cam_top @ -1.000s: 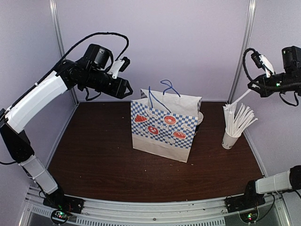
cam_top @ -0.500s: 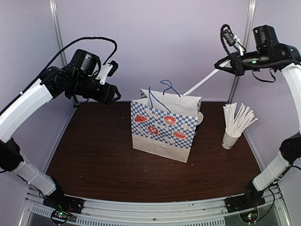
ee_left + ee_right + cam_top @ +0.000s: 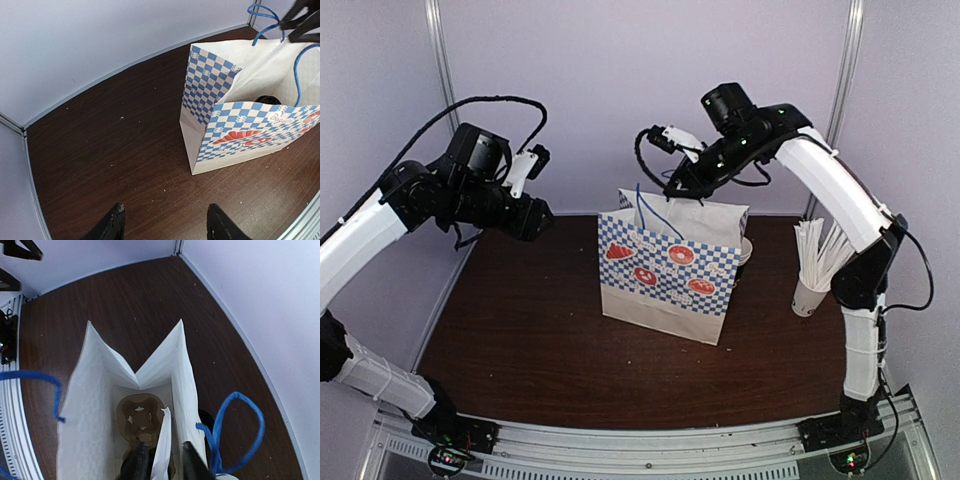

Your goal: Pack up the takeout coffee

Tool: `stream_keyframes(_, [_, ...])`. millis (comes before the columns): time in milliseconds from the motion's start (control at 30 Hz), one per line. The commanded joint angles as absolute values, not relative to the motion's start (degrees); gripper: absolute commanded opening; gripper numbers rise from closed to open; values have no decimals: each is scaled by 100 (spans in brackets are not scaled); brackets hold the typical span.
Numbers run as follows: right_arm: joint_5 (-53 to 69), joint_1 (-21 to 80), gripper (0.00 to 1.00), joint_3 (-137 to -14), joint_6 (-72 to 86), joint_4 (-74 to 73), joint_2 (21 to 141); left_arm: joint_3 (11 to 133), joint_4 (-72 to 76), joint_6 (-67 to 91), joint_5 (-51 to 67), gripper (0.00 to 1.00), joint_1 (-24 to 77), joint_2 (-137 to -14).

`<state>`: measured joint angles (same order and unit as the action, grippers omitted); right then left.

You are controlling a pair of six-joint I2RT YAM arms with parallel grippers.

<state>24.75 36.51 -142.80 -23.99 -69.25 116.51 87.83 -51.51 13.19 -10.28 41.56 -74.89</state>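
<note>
Listing one blue-checked paper bag (image 3: 665, 270), standing upright and open-mouthed mid-surface (image 3: 520, 330), toward the far edge.
Housing the takeout coffee (image 3: 265, 99) low inside the bag, showing only a black rounded lid past the checked panel in the left wrist view.
Also housing a brown cardboard carrier (image 3: 136, 412) on the bag floor, with one paper-wrapped straw (image 3: 162, 437) standing nearly upright over it.
Hanging the right claw (image 3: 163, 465) in the bag's mouth, fingers narrowly parted on either side of that straw, not visibly pinching it.
Hovering the left claw (image 3: 167, 225) high over the left part of the surface, fingers spread wide, gripping nothing.
Noting a white cup of wrapped straws (image 3: 808, 297) near the right edge, apart from the bag.
</note>
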Motion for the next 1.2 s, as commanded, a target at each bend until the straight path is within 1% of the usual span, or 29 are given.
stream_keyframes(0, [2131,3869,63,-14760,-2582,-6986,12141,8586,-5080,1396,-1105,57,4147,-7243])
stream_keyframes(33, [2076,3900,76,-14866,-2610,-6976,12115,8541,-5086,1385,-1131,58,4148,-7196])
stream_keyframes(67, [1968,3909,85,-14901,-2606,-6938,12025,8494,-5087,1354,-1180,59,4148,-7165])
stream_keyframes(100, [1812,3884,94,-14876,-2600,-6849,11853,8451,-5081,1322,-1242,60,4144,-7144])
stream_keyframes(133, [1782,3837,99,-14799,-2572,-6743,11642,8407,-5080,1300,-1314,61,4148,-7130])
stream_keyframes(333, [1720,3373,100,-13858,-2559,-6417,10257,8159,-4780,1053,-1667,70,4045,-7199])
stream_keyframes(400, [1651,3146,100,-13217,-2497,-6213,9757,8107,-4615,983,-1550,71,3872,-7264])
stream_keyframes(533, [1764,2420,100,-11385,-2173,-5477,8632,8043,-4262,865,-1264,74,3462,-7408])
stream_keyframes(667, [2244,1431,100,-10193,-1765,-5123,7873,8030,-4004,850,-929,75,2917,-7511])
stream_keyframes(800, [2422,762,100,-9146,-1540,-4781,7128,7952,-3769,903,-673,76,2559,-7549])
stream_keyframes(900, [1685,666,100,-8434,-933,-4383,6745,7810,-3538,919,-572,77,2479,-7469])
stream_keyframes(967, [1272,653,100,-8050,-832,-4299,6558,7720,-3423,923,-449,77,2478,-7381])
stream_keyframes(1067, [1304,621,100,-7694,-865,-4227,6379,7655,-3362,944,-322,77,2479,-7300])
stream_keyframes(1167, [1700,522,100,-7606,-792,-4184,6355,7550,-3264,943,-312,78,2479,-7223])
